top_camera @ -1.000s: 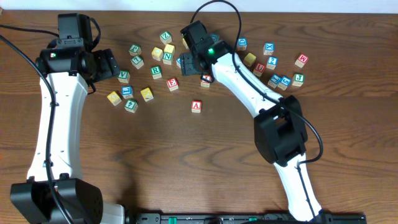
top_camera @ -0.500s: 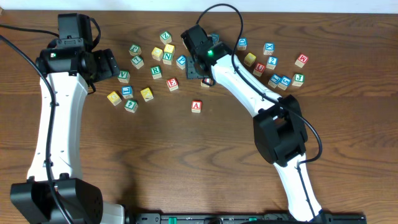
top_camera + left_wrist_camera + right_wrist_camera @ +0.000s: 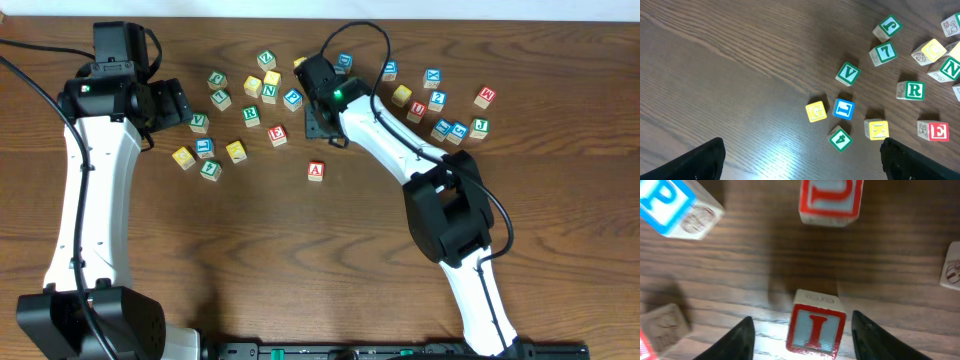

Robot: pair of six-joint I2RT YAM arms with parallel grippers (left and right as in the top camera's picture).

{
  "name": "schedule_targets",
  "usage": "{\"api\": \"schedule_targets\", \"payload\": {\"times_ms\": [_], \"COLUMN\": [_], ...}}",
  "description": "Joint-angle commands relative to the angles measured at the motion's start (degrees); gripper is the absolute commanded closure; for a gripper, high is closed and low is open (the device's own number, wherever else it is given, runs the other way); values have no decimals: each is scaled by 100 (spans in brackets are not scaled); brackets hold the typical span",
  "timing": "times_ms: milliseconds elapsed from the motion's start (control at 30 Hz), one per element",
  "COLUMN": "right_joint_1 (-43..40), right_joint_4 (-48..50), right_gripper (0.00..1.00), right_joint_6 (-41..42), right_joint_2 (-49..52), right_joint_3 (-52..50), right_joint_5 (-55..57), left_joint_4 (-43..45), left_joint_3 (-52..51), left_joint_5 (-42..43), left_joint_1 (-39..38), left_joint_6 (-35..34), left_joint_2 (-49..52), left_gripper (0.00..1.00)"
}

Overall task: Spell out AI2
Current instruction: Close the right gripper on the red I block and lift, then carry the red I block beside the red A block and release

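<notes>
The red A block [image 3: 316, 170] lies alone on the brown table, in front of the other blocks. The red I block [image 3: 816, 331] sits on the table between the two fingers of my right gripper [image 3: 802, 335], with a gap on each side. That gripper is open. In the overhead view the right gripper [image 3: 322, 124] hides the I block, just behind the A. A blue block that looks like a 2 [image 3: 437, 99] lies at the right. My left gripper [image 3: 185, 103] is wide open and empty, left of the blocks; its fingers [image 3: 695, 162] frame bare table.
Loose letter blocks are scattered across the back of the table: V [image 3: 199, 122], R [image 3: 251, 114], E [image 3: 278, 134] and N [image 3: 270, 92] on the left, W [image 3: 485, 96] and J [image 3: 480, 127] on the right. A red U [image 3: 831, 197] and a blue P [image 3: 670, 200] lie near the I.
My right gripper has moved right and toward the front, off the blue block it covered, and now stands over the red I block. The left arm has not moved.
</notes>
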Motion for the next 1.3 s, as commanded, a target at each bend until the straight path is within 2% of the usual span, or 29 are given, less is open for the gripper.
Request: {"api": "schedule_targets", "payload": {"times_ms": [0,200,333,467,767,967,1267], "right_joint_1": [-17,-26,-44,-105,-181,-177,-9], "right_joint_4": [26,42,66,17,-297,-1054,-2037], "right_gripper": [48,63,65,73,74,80,76], "right_joint_6": [116,105,105,103,9,-94,-92], "right_joint_2": [52,52,50,7,-385,-776,-782], "right_joint_3": [-79,-79,-68,-63,2,2,-72], "right_joint_5": [114,116,116,114,114,-42,-516], "left_joint_4": [2,2,2,2,2,2,2], "left_joint_3": [125,125,125,125,125,125,125], "left_joint_5": [-50,-50,-50,-50,-50,-50,-50], "left_joint_1": [20,20,20,20,20,20,20], "left_joint_6": [57,59,57,59,57,59,59], "left_joint_2": [-52,-52,-52,-52,-52,-52,-52], "left_gripper": [2,2,3,2,2,2,3]}}
